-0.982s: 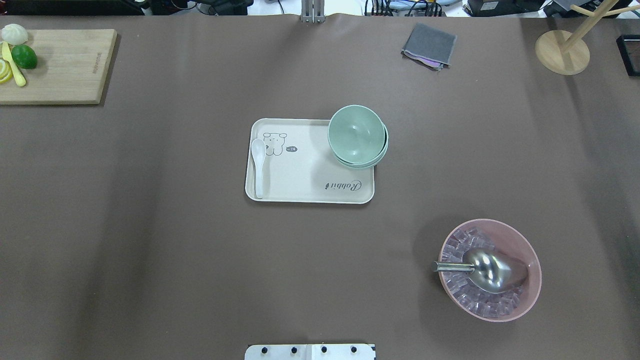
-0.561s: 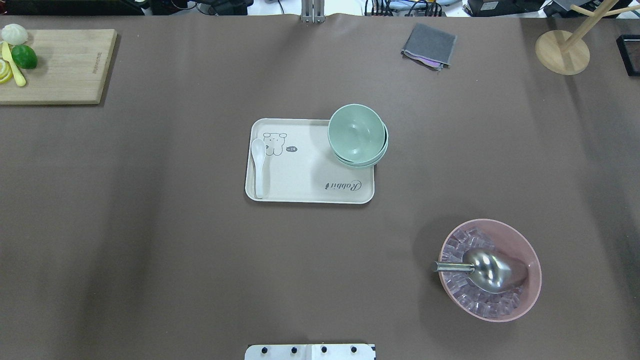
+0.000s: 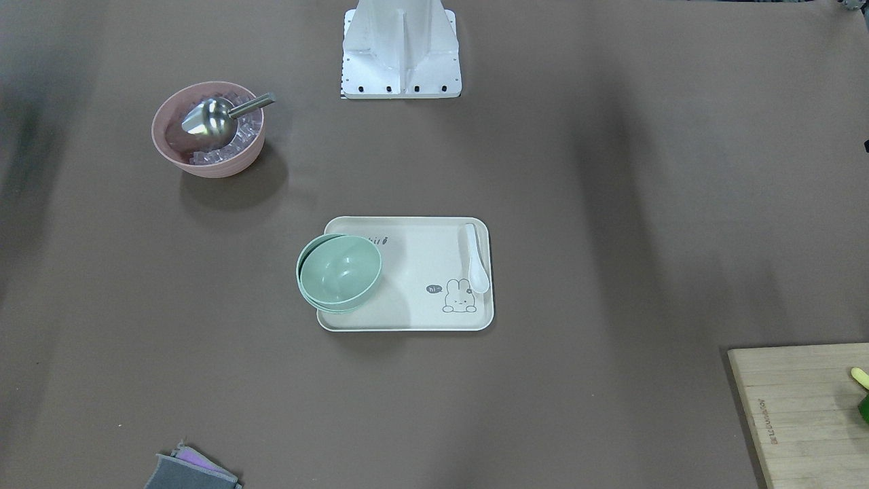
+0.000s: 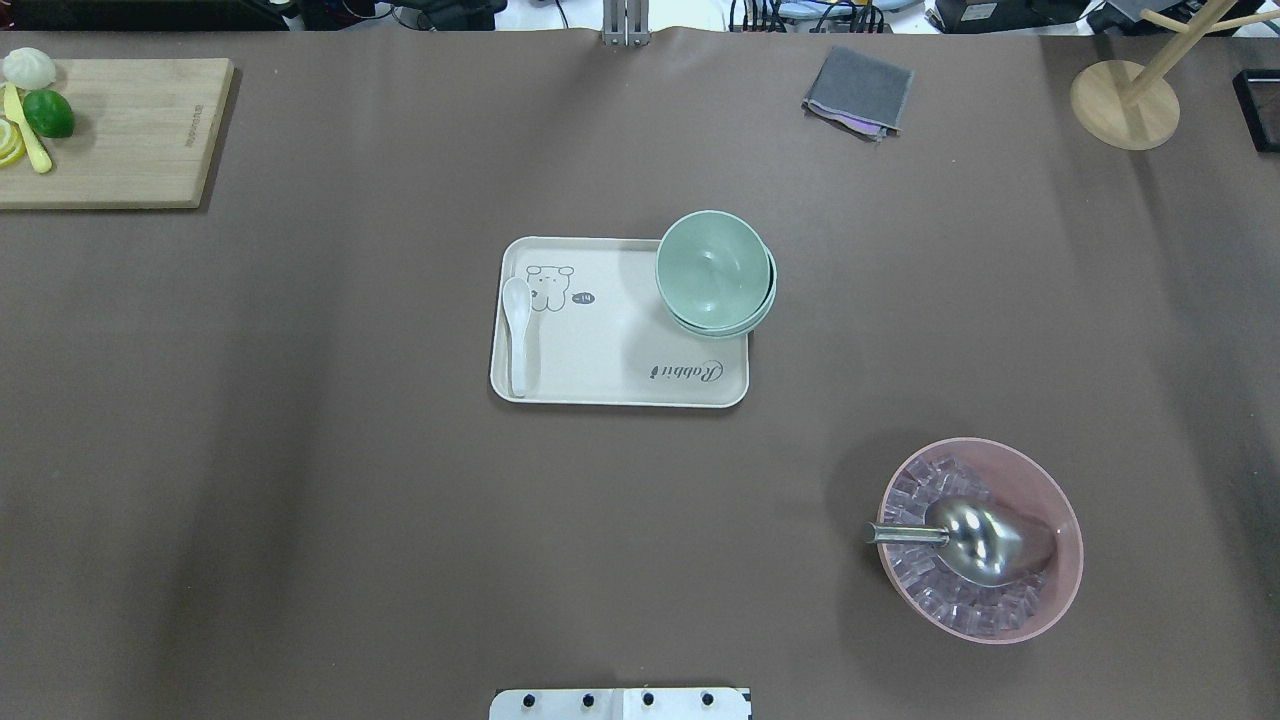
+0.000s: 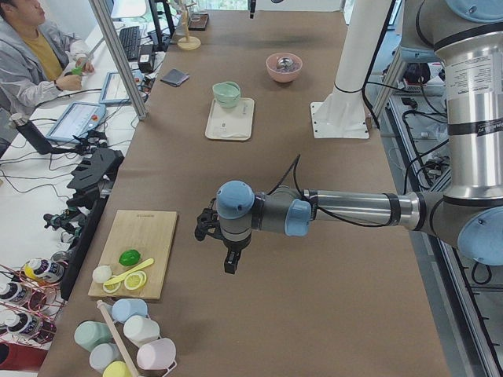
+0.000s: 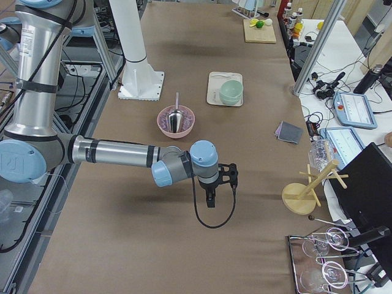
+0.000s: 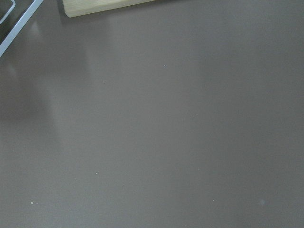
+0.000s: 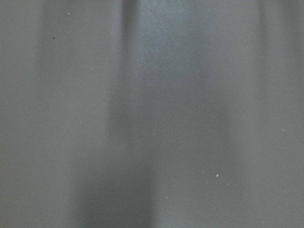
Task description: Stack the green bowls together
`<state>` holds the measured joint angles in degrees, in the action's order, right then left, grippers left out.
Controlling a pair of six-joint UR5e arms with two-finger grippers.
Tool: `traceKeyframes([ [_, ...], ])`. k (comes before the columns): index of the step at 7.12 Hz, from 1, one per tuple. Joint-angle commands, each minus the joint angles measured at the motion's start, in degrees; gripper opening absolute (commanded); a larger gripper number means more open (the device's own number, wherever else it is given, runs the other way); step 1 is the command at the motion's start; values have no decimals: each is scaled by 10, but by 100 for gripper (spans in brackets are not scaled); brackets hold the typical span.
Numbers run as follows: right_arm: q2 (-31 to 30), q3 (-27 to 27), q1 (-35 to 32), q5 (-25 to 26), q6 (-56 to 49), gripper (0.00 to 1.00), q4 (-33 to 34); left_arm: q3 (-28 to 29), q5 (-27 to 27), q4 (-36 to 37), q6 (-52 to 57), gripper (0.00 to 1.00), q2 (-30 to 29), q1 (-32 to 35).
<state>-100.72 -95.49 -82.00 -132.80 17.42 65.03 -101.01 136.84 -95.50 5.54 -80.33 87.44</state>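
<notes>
The green bowls point(image 4: 714, 270) sit nested in one stack on the far right corner of a cream tray point(image 4: 600, 350). The stack also shows in the front view point(image 3: 339, 272) and in the side views point(image 5: 226, 93) point(image 6: 231, 92). Neither gripper appears in the overhead or front view. My left gripper point(image 5: 229, 263) hangs over bare table near the cutting board, far from the bowls. My right gripper point(image 6: 211, 199) hangs over bare table past the pink bowl. I cannot tell whether either is open or shut. The right wrist view shows only brown table.
A white spoon point(image 4: 517, 330) lies on the tray's left side. A pink bowl point(image 4: 1070, 520) with ice cubes and a metal scoop point(image 4: 975, 540) stands front right. A cutting board point(image 4: 130, 130) with lime is far left, a grey cloth point(image 4: 860, 90) and wooden stand point(image 4: 1125, 105) far right.
</notes>
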Motion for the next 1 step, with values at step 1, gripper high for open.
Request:
traceKeyframes([
  [1, 0, 0, 0, 0, 1, 100, 0, -2, 0, -2, 1, 99, 0, -1],
])
